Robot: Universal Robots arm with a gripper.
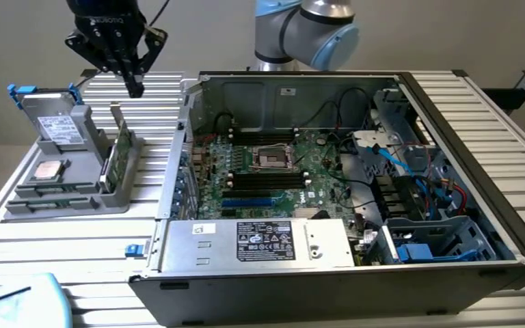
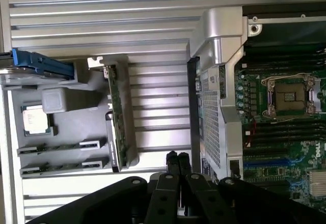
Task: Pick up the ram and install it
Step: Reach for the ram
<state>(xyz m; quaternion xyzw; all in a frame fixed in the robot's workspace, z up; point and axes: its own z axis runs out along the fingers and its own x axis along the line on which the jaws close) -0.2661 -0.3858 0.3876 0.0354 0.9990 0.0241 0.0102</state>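
Ram [image 1: 57,192] [image 2: 61,148] lay on edge in a low slot of gray tray [image 1: 71,164] [image 2: 76,122], at the tray end nearest cam in ext. view. 2nd similar stick [image 1: 48,203] [image 2: 63,168] in next slot. Silver CPU chip [image 1: 51,171] [image 2: 36,119] just beyond. Broader green card [image 1: 119,154] [image 2: 116,117] w/ bracket stood upright along tray side facing open PC case [image 1: 335,273] [image 2: 219,81]. Tray sat on slatted desk [image 1: 62,239] [image 2: 102,10], at ext. view's left of case. Gripper [image 1: 135,89] [image 2: 178,158] hung above desk betw. tray & case, well apart from ram; fingers pinched together, holding nothing.
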